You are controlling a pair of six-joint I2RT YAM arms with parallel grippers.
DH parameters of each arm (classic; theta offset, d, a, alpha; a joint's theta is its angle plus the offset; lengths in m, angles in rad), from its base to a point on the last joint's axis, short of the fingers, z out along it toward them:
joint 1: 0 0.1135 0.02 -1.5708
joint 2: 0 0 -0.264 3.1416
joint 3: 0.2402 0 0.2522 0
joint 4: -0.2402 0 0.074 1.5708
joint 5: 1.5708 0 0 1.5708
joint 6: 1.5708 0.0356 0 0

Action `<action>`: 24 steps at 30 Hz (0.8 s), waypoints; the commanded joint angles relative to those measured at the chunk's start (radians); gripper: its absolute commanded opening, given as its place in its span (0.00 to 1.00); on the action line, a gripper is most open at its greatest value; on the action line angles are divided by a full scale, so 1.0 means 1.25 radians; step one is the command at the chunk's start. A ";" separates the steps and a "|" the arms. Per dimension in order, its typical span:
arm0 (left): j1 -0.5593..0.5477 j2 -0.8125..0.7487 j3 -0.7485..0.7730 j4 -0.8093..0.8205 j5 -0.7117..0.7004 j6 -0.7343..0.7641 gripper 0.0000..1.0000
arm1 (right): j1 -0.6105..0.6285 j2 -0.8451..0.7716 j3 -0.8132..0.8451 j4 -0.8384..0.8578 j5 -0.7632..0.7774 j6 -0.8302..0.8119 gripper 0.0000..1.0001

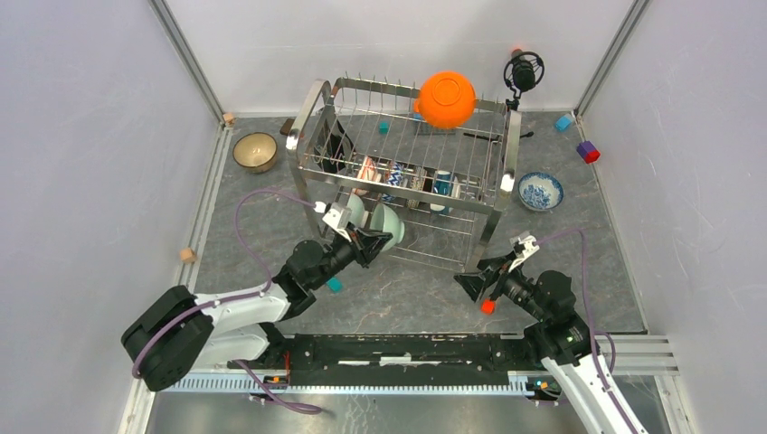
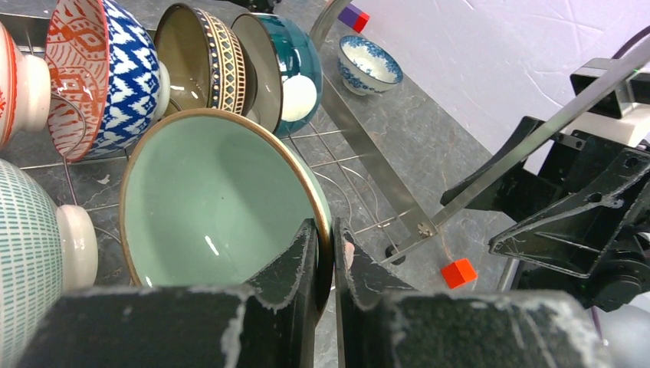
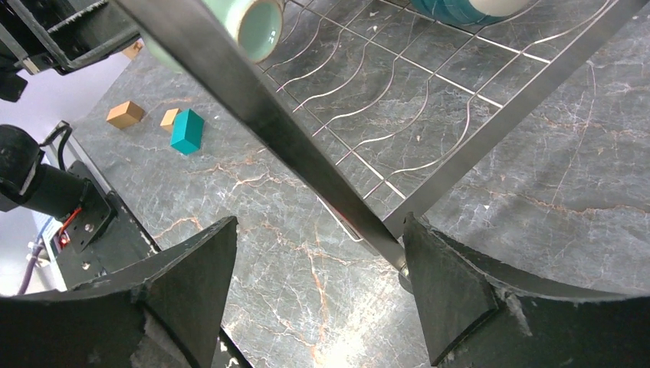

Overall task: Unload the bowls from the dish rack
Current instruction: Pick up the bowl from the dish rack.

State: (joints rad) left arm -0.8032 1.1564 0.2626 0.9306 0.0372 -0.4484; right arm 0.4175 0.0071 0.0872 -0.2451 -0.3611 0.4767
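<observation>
Left gripper point(image 2: 326, 238) is pinched tight on the rim of the pale green bowl point(image 2: 207, 207) — the bowl's tipped on its side at the front of the dish rack point(image 1: 512, 149), lower tier. Right gripper point(image 3: 318, 226) has its jaws spread wide and holds nothing, with the rack's front corner leg running between them (can't tell if it touches). Orange bowl point(image 1: 446, 98) sits on the top tier, and the patterned bowls point(image 2: 115, 73) stand on edge in the lower row. Brown-gold bowl point(image 1: 255, 151) and a blue-and-white bowl point(image 1: 540, 191) sit on the table point(image 1: 407, 298) — one either side of the rack.
</observation>
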 commanded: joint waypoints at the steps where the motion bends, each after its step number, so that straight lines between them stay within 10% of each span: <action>1: -0.011 -0.079 -0.005 0.041 0.015 -0.033 0.02 | 0.018 -0.131 0.042 0.007 0.007 -0.040 0.87; 14: -0.063 -0.260 -0.023 -0.145 -0.018 -0.024 0.02 | 0.046 -0.117 0.109 0.000 0.067 -0.017 0.93; 24: -0.270 -0.325 0.047 -0.377 -0.149 0.069 0.02 | 0.091 -0.065 0.139 0.044 -0.035 -0.048 0.96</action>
State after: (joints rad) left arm -1.0481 0.7940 0.2352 0.5056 -0.0509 -0.4374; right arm 0.4976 0.0071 0.2173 -0.2569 -0.3130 0.4282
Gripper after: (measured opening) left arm 0.164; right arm 0.968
